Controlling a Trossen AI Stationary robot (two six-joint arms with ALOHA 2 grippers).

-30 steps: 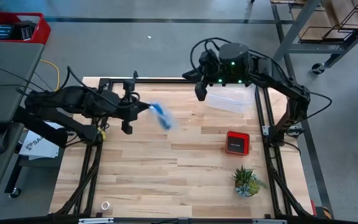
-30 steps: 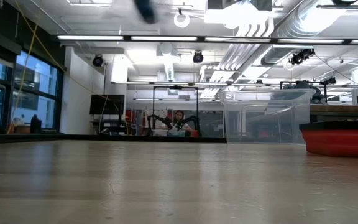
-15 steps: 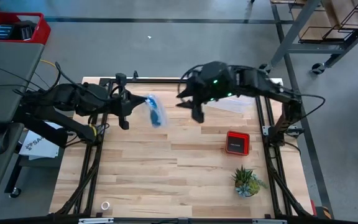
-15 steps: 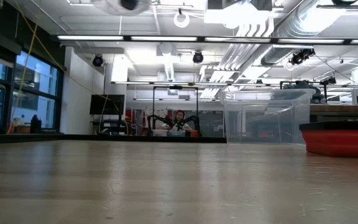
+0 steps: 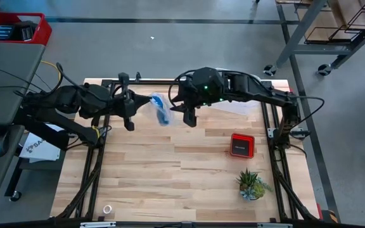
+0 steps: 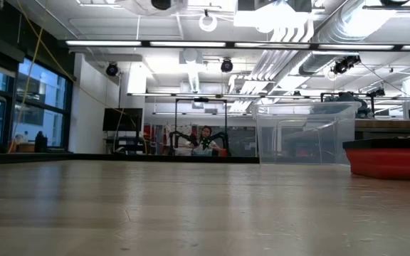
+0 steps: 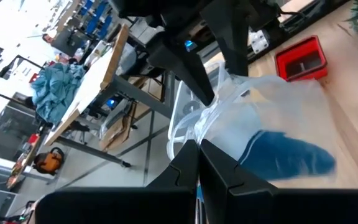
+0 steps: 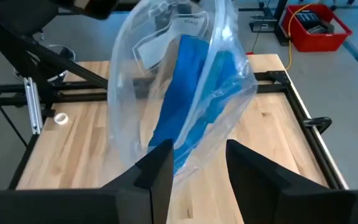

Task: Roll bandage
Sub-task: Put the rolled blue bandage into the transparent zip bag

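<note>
A crinkled clear plastic bag (image 5: pixel 159 109) hangs in the air over the far left part of the table, with the bright blue bandage (image 8: pixel 191 106) inside it. My left gripper (image 7: pixel 194 163) is shut on the bag. My right gripper (image 8: pixel 197 168) is open and comes at the bag from the table's right. Its two fingers (image 8: pixel 157 168) stand just short of the bag's hanging end, and the high view shows a small gap between them and the bag. In that view the right gripper (image 5: pixel 185 113) is beside the bag. My left gripper pinches the bag's bunched, crumpled end (image 7: pixel 199 134) between its two shut fingers. The fingers come nearly level from the table's left. The bag hangs out beyond the fingertips, lifted clear of the table, and the bandage (image 7: pixel 284 155) lies in its far, lower part.
A clear plastic box (image 5: pixel 236 101) stands at the far right. A red-and-black square device (image 5: pixel 242 144) and a small potted plant (image 5: pixel 252 183) sit on the right side. A small tape ring (image 5: pixel 108 209) lies near the front left corner. Bare wood (image 5: pixel 170 171) fills the middle.
My right gripper has swung from above the clear box toward the table's left and downward, up to the bag, and its fingers have opened. The bag in my left gripper has swung slightly toward the far edge and stays clear of the table.
</note>
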